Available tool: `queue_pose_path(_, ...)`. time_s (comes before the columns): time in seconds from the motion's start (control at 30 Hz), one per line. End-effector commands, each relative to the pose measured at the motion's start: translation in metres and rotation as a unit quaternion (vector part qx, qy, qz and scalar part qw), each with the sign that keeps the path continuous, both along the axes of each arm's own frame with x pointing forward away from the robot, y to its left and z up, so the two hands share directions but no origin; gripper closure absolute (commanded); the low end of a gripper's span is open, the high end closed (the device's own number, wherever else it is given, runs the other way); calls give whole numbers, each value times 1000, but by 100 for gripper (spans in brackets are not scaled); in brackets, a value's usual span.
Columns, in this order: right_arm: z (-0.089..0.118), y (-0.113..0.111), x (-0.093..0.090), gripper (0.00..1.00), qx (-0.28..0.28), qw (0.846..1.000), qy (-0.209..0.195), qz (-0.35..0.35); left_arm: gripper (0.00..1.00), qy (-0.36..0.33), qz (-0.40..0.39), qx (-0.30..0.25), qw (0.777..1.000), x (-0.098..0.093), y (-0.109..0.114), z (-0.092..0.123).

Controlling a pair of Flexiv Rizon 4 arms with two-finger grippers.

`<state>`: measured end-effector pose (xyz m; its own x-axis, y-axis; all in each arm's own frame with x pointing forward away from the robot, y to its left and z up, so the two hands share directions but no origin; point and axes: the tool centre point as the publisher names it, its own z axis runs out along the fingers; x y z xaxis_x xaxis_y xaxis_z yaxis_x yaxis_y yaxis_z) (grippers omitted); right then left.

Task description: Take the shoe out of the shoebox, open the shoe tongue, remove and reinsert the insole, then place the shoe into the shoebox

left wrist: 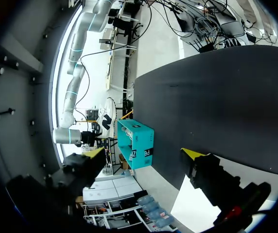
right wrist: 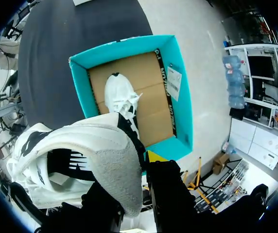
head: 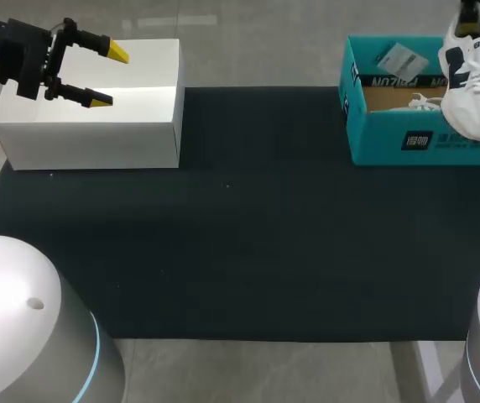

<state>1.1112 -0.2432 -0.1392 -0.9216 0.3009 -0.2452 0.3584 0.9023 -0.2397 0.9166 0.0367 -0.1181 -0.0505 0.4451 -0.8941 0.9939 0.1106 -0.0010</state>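
Dark mat [head: 240, 235] over most of the counter, with a pale bare strip along the far edge.

Far right corner: teal shoebox [head: 391, 138], lid off, brown cardboard floor showing. Above its right end, white shoe [head: 473, 80], clear of the box, heel up and toe down. Heel end pinched between the fingers of the right gripper [right wrist: 135, 182]; exact contact partly hidden under the shoe in the wrist view. Heel grip probably chosen to leave the tongue and laces free for the next step, and height kept enough to clear the box wall. Judged stage: take-out nearly done, shoe not yet set down on the mat.

Inside the box: second white shoe [right wrist: 121, 94] lying along the floor, laces loose. White paper tag [right wrist: 174, 80] near one wall.

Far left corner: plain white box [head: 97, 126]. Over its top, left gripper [head: 110, 77], fingers spread, nothing between them. Well apart from the shoe. Likely parked out of the way until needed for the tongue and insole work at mid-counter.

Shoe, close look: white upper with dark side markings, thick white sole, grey padded lining at the heel, white laces. Soft collar, so likely to flex under the pinch. Possible swing or slip during the carry, given a hold at one end only.
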Motion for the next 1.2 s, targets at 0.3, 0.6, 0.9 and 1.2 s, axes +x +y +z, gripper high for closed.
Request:
queue_pose_path(0.3,-24,-54,77,100,-4,999,21,-32,0,0,0,2,1000,0,0,1)
queue_pose_path(0.6,-35,-90,99,100,54,990,40,-121,0,0,0,2,1000,0,0,1)
queue_pose_path(0.9,-40,-109,101,100,77,974,58,-204,0,0,0,2,1000,0,0,1)
queue_pose_path(1.2,-52,-123,95,100,84,890,34,-446,0,0,0,2,1000,0,0,1)
